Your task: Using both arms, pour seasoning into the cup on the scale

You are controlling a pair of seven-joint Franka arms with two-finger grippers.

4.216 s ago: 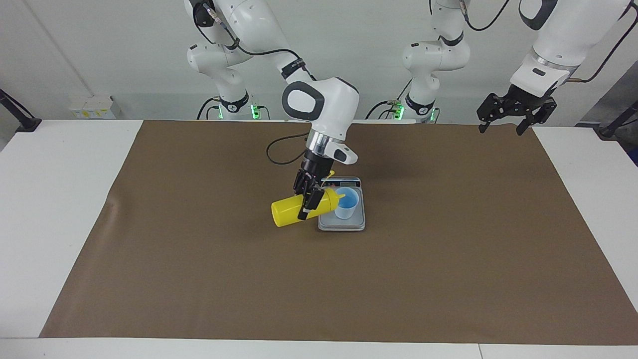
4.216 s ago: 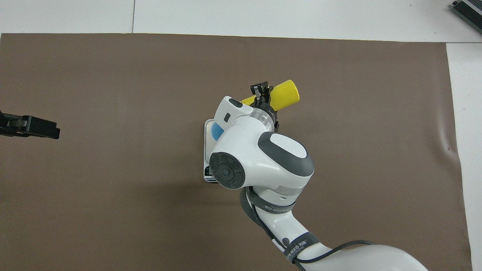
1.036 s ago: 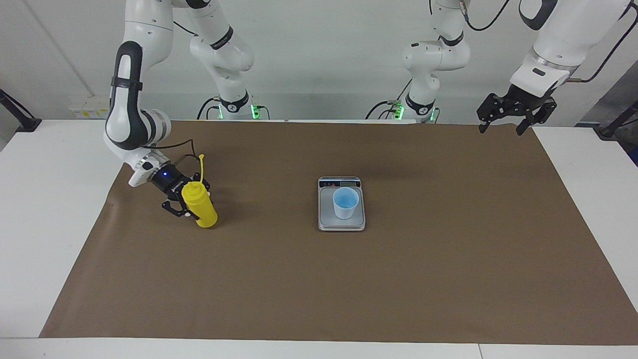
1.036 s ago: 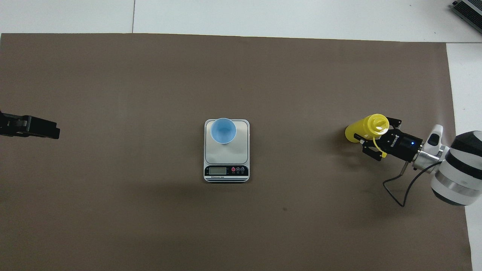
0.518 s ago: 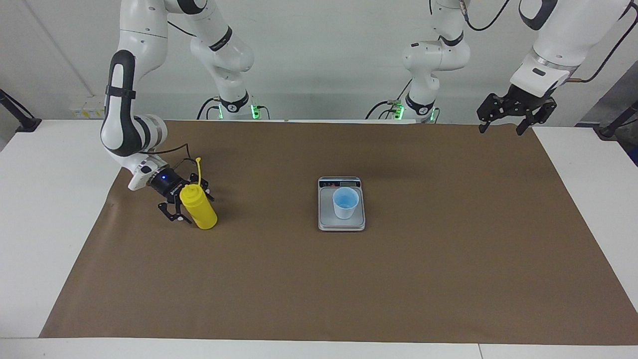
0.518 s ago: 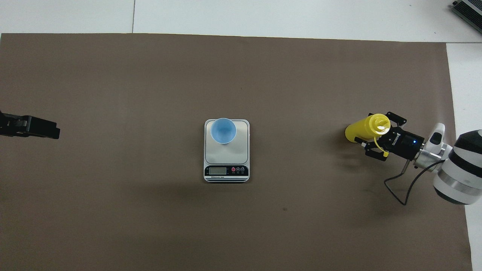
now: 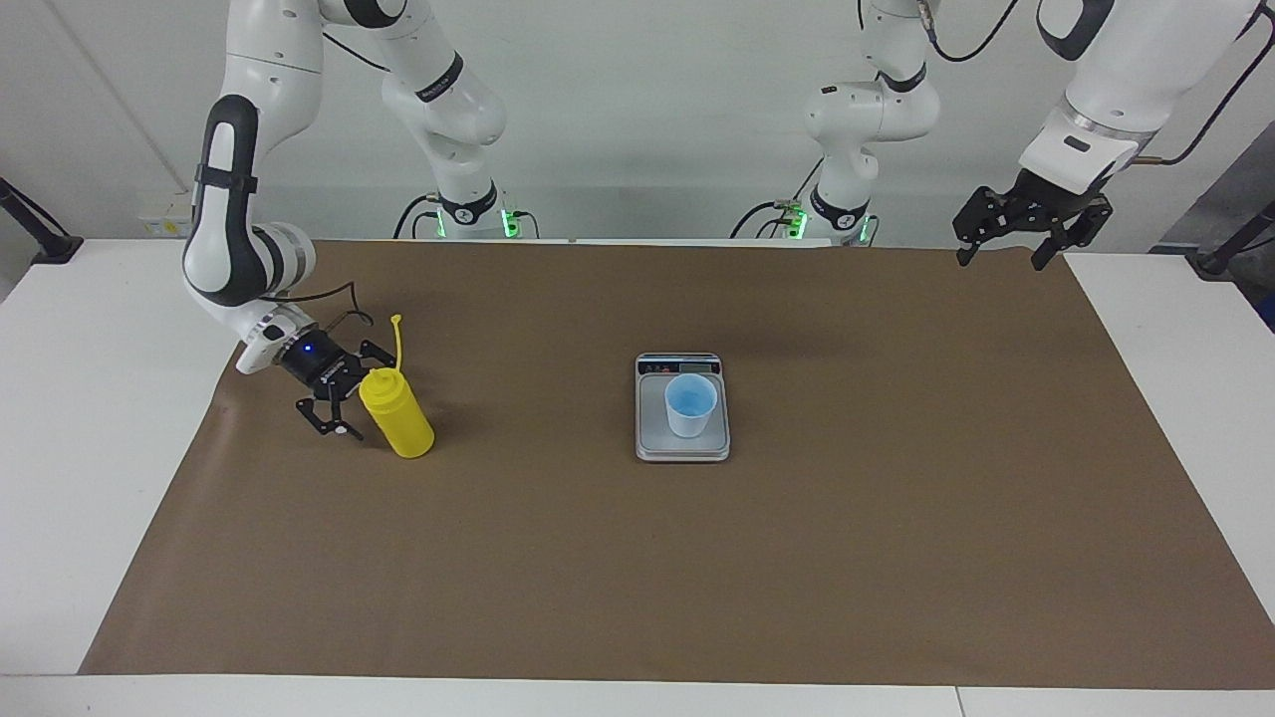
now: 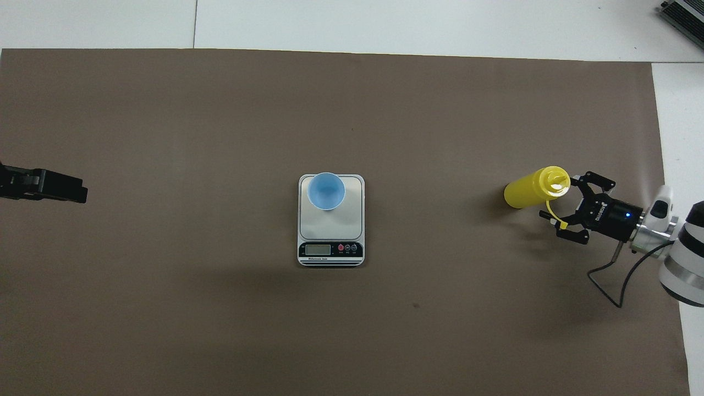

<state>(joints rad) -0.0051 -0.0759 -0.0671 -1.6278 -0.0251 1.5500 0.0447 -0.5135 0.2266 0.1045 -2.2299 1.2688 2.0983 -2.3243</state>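
The left gripper (image 7: 1006, 239) hangs in the air over the edge of the brown mat (image 7: 896, 558) at the left arm's end of the table (image 7: 80, 418), about midway between the table's front and back, waiting with its fingers spread and nothing between them. In the overhead view only its dark tip (image 8: 44, 186) shows at the frame's edge; the rest of that arm is cut off.

The right gripper (image 7: 349, 393) is low over the mat at the right arm's end, its jaws wide open and holding nothing. The yellow bottle (image 7: 396, 416) stands upright on the mat just beside the open fingertips, clear of them. Its thin cap strap (image 7: 396, 339) sticks up from the nozzle end; seen from above, the strap (image 8: 553, 213) crosses in front of one finger, so whether it touches is hard to tell. A black cable (image 8: 610, 286) loops from the wrist, and the right arm's upper part runs out of the overhead view.

In the middle of the mat lies the scale (image 7: 647, 438), its display strip toward the robots. The blue cup (image 7: 690, 405) stands on its plate, toward the edge farther from the robots. What is inside the cup cannot be made out. Bottle and scale are well apart.
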